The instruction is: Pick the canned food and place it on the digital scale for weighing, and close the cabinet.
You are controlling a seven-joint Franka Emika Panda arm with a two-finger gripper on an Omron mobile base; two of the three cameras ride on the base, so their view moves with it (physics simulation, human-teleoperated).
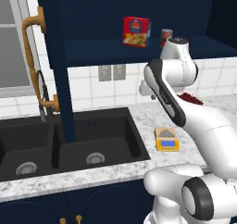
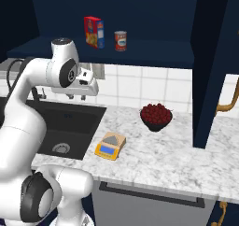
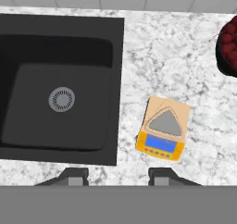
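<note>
The canned food [image 2: 120, 40], red-labelled with a silvery top, stands on the shelf of the open navy cabinet [image 2: 149, 52], also visible as the canned food [image 1: 166, 36] just behind my arm. Both cabinet doors stand open: the left door [image 1: 58, 61] over the sink, the right door [image 2: 212, 66] over the counter. The yellow-orange digital scale [image 3: 163, 128] lies bare on the marble counter, right of the sink; the same scale [image 2: 110, 145] shows from the base. My gripper [image 3: 118, 177] hangs open high above the counter, pointing down near the sink's edge, well below the can's shelf.
A red-and-yellow box [image 2: 94, 31] stands on the shelf left of the can. A dark bowl of red fruit [image 2: 156, 115] sits behind the scale. The black sink [image 3: 60, 89] lies left of it, with a faucet [image 1: 42, 93] behind. Long brass handles [image 1: 30, 56] jut from the open doors.
</note>
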